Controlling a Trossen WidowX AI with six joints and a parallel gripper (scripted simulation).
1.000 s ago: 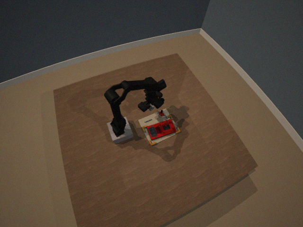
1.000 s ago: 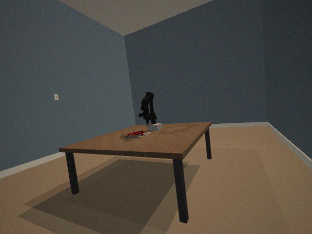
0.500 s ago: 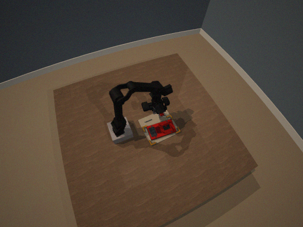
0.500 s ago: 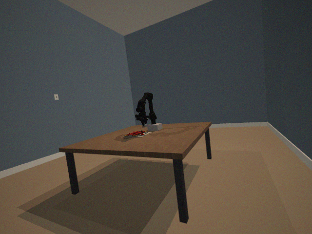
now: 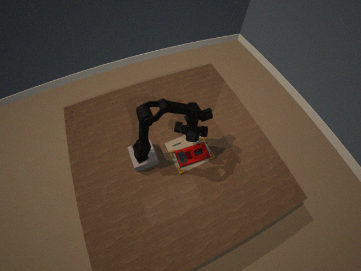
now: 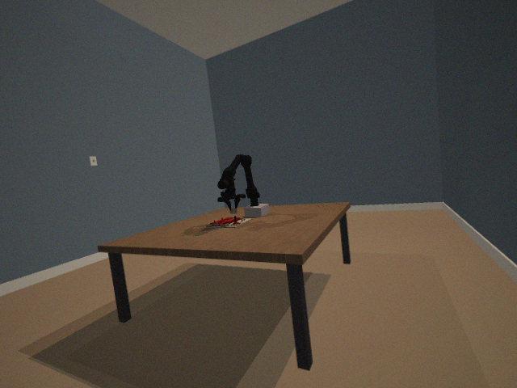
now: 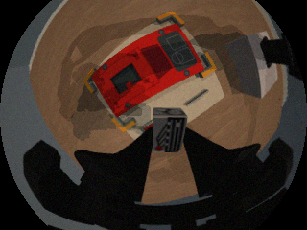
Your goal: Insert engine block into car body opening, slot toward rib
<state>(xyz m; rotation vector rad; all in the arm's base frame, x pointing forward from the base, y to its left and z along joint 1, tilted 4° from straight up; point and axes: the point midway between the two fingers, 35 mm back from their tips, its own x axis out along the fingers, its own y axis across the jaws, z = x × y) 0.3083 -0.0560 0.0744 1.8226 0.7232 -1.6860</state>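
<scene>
My gripper (image 6: 234, 208) (image 7: 168, 130) is shut on the grey engine block (image 6: 234, 211) (image 7: 169, 130), held in the air above the board. In the wrist view the block shows dark slots and a red spot on its near face. The red car body (image 5: 190, 160) (image 7: 172, 80) lies on the board between corner brackets. Its dark opening (image 5: 198, 151) (image 7: 126, 78) is up and left of the block in the wrist view. The block is clear of the car body. In the top view the gripper's body hides the block. The rib cannot be made out.
The cream board (image 5: 170, 144) (image 7: 213, 91) carries orange corner brackets (image 5: 181, 171) (image 7: 172, 18) and a thin dark slot (image 5: 176, 144) (image 7: 197, 97). A dark upright knob (image 6: 235, 218) stands by the car body, below the held block. The white arm base (image 5: 147, 165) (image 6: 256, 210) is beside the board.
</scene>
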